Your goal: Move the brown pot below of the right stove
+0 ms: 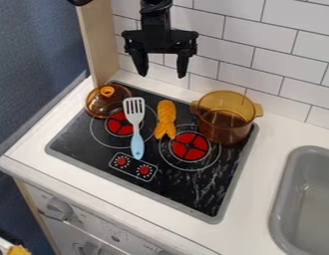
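Observation:
The gripper (162, 69) hangs high over the back of the stove, in front of the tiled wall, its two fingers spread wide with nothing between them. To its lower right, the translucent brown pot (225, 127) stands upright at the cooktop's back right corner, with a handle on each side. The right stove burner (189, 146) is red with white rings around it, and lies just to the pot's front left.
A spatula (136, 127) lies across the cooktop (200, 196) beside an orange braided toy (165, 119). At the back left is a brown lid (107, 101). A grey sink (280, 214) is set into the counter at right.

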Robot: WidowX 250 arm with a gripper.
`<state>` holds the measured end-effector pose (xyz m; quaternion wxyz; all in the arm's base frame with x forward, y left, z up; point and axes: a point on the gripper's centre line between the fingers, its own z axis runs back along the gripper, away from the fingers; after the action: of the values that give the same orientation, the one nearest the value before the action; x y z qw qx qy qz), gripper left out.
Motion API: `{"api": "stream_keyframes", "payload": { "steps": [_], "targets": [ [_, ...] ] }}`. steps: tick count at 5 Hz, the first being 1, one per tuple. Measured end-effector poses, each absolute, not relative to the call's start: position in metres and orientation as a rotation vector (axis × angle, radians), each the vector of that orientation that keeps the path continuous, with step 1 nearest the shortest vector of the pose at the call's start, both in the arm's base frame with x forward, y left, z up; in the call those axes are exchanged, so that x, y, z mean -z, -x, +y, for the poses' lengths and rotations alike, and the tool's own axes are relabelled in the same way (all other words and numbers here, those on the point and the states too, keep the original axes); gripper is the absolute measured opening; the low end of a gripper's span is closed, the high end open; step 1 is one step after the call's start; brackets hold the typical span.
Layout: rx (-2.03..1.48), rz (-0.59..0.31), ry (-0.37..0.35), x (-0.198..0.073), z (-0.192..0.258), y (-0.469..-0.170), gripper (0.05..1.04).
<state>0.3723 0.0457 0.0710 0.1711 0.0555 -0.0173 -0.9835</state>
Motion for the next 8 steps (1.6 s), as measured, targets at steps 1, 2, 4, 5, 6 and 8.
{"api": "stream_keyframes", "payload": {
  "steps": [1, 2, 4, 5, 6, 8],
  "targets": [
    [2.798, -0.047, -0.103, -0.057, 0.045, -0.37, 0.999],
    [2.862, -0.043, -0.054, -0.048, 0.031, -0.37, 0.999],
    [3.013, -0.05, -0.033, -0.04, 0.002, -0.378, 0.999],
    [3.099, -0.026, -0.018, -0.032, -0.007, -0.386, 0.999],
    [3.145, 0.007, 0.036, -0.013, -0.008, -0.388, 0.945],
    [3.161, 0.017, 0.021, -0.006, -0.013, -0.393, 0.345]
  ]
}}
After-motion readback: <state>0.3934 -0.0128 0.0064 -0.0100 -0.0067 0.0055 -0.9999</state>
